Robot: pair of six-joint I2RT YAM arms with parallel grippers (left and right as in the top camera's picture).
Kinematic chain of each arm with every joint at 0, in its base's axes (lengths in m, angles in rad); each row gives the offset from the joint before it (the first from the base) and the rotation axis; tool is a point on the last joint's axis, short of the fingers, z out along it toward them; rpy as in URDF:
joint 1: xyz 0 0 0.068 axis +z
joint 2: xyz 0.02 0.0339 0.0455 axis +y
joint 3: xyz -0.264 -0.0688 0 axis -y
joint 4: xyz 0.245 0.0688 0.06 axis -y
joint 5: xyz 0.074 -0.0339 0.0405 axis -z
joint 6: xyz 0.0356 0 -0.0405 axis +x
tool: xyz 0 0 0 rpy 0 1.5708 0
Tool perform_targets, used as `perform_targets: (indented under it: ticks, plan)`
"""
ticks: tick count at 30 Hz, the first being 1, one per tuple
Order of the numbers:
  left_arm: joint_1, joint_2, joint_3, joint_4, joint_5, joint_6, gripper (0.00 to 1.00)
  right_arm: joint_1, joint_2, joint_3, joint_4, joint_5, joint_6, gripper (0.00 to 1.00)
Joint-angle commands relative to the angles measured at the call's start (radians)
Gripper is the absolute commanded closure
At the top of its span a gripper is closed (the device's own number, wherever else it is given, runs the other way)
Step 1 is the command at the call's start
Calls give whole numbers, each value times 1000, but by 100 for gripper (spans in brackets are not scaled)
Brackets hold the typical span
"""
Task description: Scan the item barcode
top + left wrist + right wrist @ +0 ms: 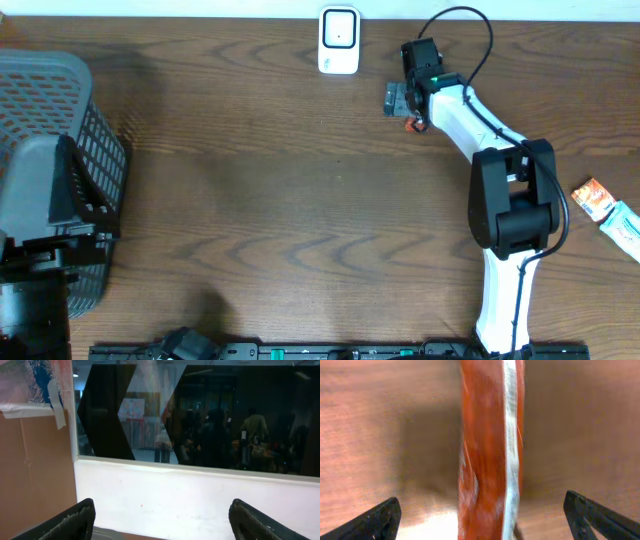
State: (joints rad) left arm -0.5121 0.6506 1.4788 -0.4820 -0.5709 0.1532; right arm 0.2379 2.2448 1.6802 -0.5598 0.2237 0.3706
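The item, an orange packet with a white seam [490, 460], lies on the wooden table and looks blurred in the right wrist view. It runs lengthwise between the wide-apart fingers of my right gripper [485, 517], which is open and touches neither side of it. From overhead, the right gripper [400, 100] is at the far side of the table, and a bit of the orange packet [414, 124] shows beside it. A white scanner unit [339, 40] stands just left of it. My left gripper [162, 522] is open and empty, facing a wall and a window.
A grey mesh basket [60, 150] fills the left side, with the left arm [40, 290] beside it. An orange packet [594, 198] and a pale blue one [625, 230] lie at the right edge. The right arm [510, 210] stretches from the front edge toward the scanner.
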Motion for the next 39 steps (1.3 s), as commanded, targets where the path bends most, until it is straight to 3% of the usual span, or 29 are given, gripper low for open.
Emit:
perform_targets:
  ticks: [1, 4, 12, 13, 15, 16, 20, 26, 31, 39]
  plan:
    - [3, -6, -3, 1, 6, -9, 14, 9, -4, 10, -28, -53, 166, 1]
    - [3, -6, -3, 1, 6, -9, 14, 13, 33, 4, -27, -71, 192, 1]
    - [3, -6, -3, 1, 6, -10, 14, -5, 204, 4, 6, -68, 232, 18]
    - [3, -6, -3, 1, 6, -9, 14, -8, 218, 4, 24, -67, 231, 32]
    - [3, -6, -3, 1, 6, -9, 14, -13, 228, 4, 51, -68, 219, 82]
    - [3, -6, -3, 1, 6, -9, 14, -16, 228, 5, 51, -71, 218, 99]
    - [3, -6, -3, 2, 6, -9, 14, -17, 180, 5, -10, -82, 210, 99]
    - [3, -6, -3, 1, 6, -9, 14, -7, -40, 5, -49, -34, 32, 99]
    - [3, -6, -3, 0, 6, -10, 14, 13, -230, 5, -1, 73, -212, 98]
    - [3, -6, -3, 0, 6, -9, 14, 142, -290, 5, 56, 394, -626, 98]
